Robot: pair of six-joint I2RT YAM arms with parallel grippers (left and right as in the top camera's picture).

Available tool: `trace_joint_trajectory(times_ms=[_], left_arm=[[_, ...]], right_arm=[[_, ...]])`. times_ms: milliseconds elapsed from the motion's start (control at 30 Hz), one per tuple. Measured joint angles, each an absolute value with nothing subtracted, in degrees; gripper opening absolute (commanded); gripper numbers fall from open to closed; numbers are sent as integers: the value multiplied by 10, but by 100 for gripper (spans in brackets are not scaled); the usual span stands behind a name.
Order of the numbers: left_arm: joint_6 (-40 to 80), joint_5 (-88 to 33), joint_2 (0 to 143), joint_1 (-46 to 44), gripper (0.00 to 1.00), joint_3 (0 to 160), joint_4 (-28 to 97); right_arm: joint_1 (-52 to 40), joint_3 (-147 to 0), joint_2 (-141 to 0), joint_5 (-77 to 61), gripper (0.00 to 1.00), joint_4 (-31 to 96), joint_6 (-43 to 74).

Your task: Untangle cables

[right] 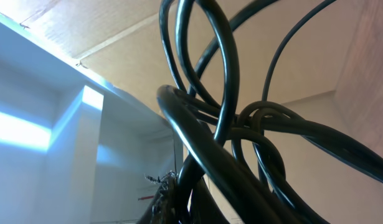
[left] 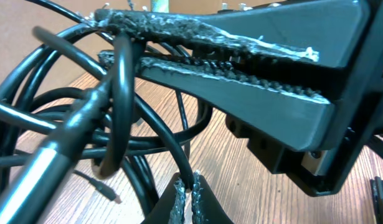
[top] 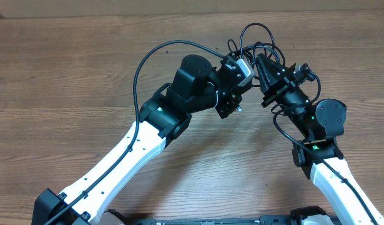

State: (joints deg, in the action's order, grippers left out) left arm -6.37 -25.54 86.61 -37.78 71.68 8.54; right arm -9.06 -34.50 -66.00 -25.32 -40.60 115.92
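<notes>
The cables (top: 254,39) form a knotted bundle of black loops, lifted off the wooden table (top: 85,62) between both grippers. My left gripper (top: 243,70) comes in from the left, and in the left wrist view it (left: 187,179) is shut on one black strand (left: 172,140). My right gripper (top: 264,67) comes in from the right. Its long textured fingers (left: 241,56) cross the top of the left wrist view, pinching the bundle (left: 113,68) at their tips. In the right wrist view, thick loops (right: 222,124) fill the frame and a strand sits in that gripper (right: 179,198).
A small plug end (left: 107,190) dangles from the bundle above the table. The left arm's own black wire (top: 145,59) arcs above the table. The two arms stand close together near the far middle.
</notes>
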Motion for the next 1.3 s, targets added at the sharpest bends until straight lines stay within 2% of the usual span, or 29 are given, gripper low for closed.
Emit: trace_joint_trajectory(times_ms=[267, 500, 900, 1233, 1267, 1300], left_arm=[[-63, -198, 866, -378, 4, 717, 94], [-63, -145, 866, -378, 4, 717, 109], [-63, -112, 864, -378, 4, 717, 135], [-64, -51, 771, -377, 4, 717, 153], [-64, -46, 765, -377, 8, 717, 156], [-64, -42, 762, -377, 20, 717, 161]], right_arm=[[-91, -345, -660, -255, 4, -328, 1159], [-90, -345, -660, -255, 4, -311, 1159], [-91, -345, -660, -244, 4, -244, 1159], [-92, -345, -660, -226, 4, -215, 1159], [-92, -345, -660, -225, 4, -215, 1159], [-92, -345, -660, -225, 4, -215, 1159]])
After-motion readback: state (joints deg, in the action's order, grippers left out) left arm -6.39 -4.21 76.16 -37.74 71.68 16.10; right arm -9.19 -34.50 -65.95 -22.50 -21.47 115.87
